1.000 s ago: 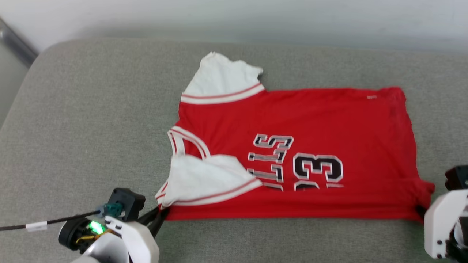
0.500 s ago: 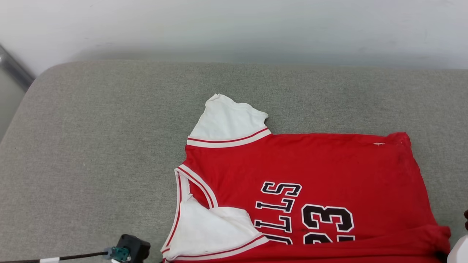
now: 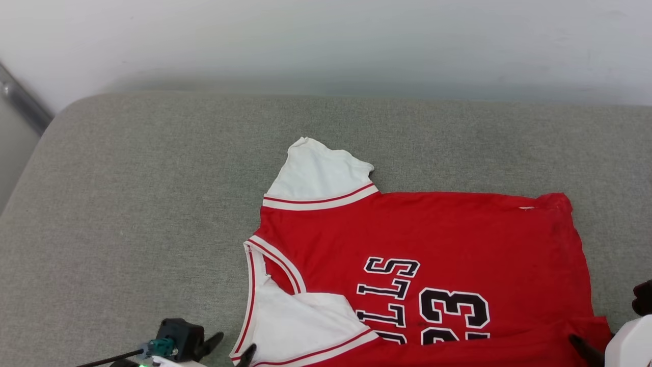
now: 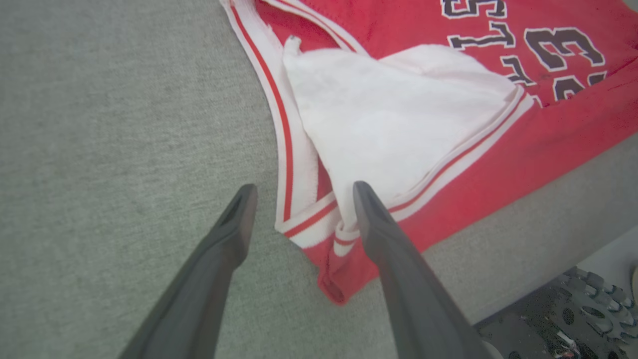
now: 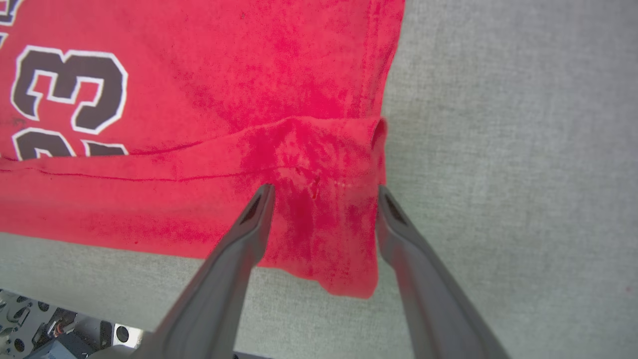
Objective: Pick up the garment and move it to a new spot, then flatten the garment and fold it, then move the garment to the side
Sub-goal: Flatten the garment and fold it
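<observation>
Left end effector (image 4: 304, 188) and right end effector (image 5: 324, 190), both spread, astride garment (image 3: 433, 229) corners on grey cushion (image 3: 127, 204).

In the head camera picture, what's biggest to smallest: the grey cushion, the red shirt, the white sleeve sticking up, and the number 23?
1. grey cushion
2. red shirt
3. white sleeve
4. number 23, though a fold hides part of it

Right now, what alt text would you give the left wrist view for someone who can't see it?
A red jersey-style shirt with white sleeves lies on grey woven upholstery, one sleeve folded onto its red body. The left gripper is open, its two dark fingers straddling the shirt's striped corner.
</observation>
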Robot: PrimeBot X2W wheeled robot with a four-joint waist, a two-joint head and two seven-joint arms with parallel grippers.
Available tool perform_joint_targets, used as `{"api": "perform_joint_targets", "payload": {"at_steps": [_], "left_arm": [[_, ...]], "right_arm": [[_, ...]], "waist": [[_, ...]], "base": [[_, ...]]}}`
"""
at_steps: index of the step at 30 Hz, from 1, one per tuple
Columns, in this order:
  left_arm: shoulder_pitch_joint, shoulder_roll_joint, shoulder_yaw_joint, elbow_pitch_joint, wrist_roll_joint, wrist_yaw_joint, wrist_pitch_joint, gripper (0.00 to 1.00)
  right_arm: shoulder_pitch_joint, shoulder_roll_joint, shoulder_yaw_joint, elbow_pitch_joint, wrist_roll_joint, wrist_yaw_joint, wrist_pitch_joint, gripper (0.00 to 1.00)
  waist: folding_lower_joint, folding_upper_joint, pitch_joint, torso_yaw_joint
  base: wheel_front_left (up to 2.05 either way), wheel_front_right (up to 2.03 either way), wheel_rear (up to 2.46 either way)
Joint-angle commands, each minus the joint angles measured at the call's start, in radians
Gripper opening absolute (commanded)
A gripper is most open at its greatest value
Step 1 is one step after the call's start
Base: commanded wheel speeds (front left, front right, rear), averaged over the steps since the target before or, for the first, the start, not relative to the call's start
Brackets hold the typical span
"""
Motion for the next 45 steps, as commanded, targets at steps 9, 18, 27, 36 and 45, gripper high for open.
{"api": "perform_joint_targets", "payload": {"at_steps": [9,18,27,36,45], "left_arm": [[-0.043,-0.068,0.105,0.031,0.074,0.025,-0.295,1.00],[-0.015,-0.190,0.303,0.002,0.114,0.052,-0.361,1.00],[0.067,-0.283,0.465,-0.047,0.289,-0.036,-0.360,1.00],[-0.005,-0.303,0.477,-0.007,0.346,-0.144,-0.353,1.00],[-0.306,-0.205,0.438,0.010,0.323,-0.272,-0.112,1.00]], "right_arm": [[-0.065,0.013,0.007,-0.074,0.009,-0.001,-0.272,1.00],[-0.096,0.143,-0.033,-0.140,-0.030,-0.001,-0.582,1.00],[-0.087,0.166,-0.002,-0.138,-0.085,-0.001,-0.770,1.00],[-0.126,0.177,-0.002,-0.101,-0.082,-0.001,-0.813,1.00],[-0.183,0.189,0.016,-0.141,-0.109,-0.001,-0.800,1.00]], "waist": [[0.0000,0.0000,-0.072,-0.005],[0.0000,0.0000,-0.080,-0.013],[0.0000,0.0000,-0.039,-0.033],[0.0000,0.0000,0.016,-0.060],[0.0000,0.0000,0.164,-0.125]], "base": [[0.00,0.00,0.00],[0.00,0.00,0.00],[0.00,0.00,0.00],[0.00,0.00,0.00],[0.00,0.00,0.00]]}}
